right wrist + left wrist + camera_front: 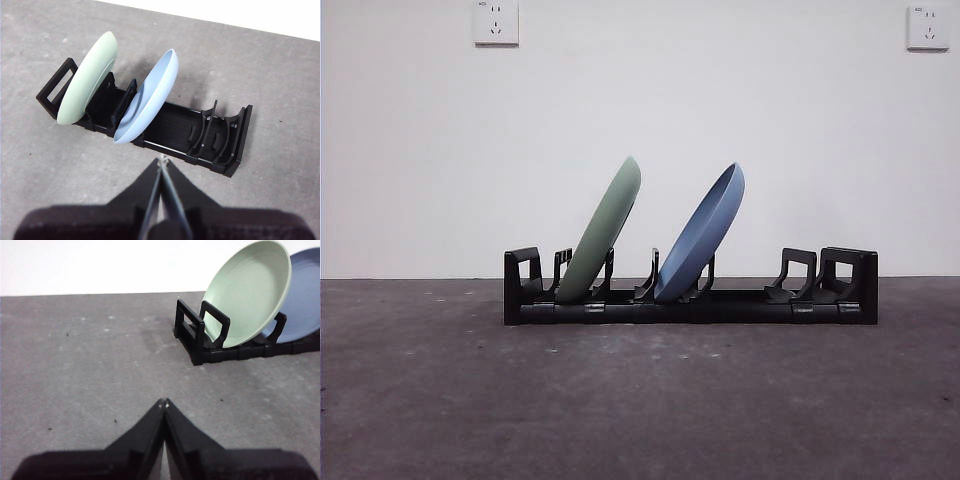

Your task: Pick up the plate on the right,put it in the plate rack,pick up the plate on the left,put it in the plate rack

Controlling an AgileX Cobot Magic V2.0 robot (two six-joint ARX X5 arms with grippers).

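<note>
i'm seeing the left gripper (163,402) hanging low over bare grey table (90,370), jaws pressed together tip to tip and holding nothing, pointing toward the near blocky end of the plate rack (192,337) but well apart from it. the right gripper (161,159) is hovering higher, looking down at the rack's long side, its jaws closed too and empty, tips just short of the rack edge in that view.

both plates are sitting in the plate rack: the green plate (603,230) in the left slots, the blue plate (702,235) near the middle, both leaning to the right.

the front view is showing me neither arm, only two wall sockets (496,22) above. the right wrist view is showing the two empty slots at the rack's far end; the left wrist view is showing the green plate's pale inner face, with the blue one half hidden behind it.
</note>
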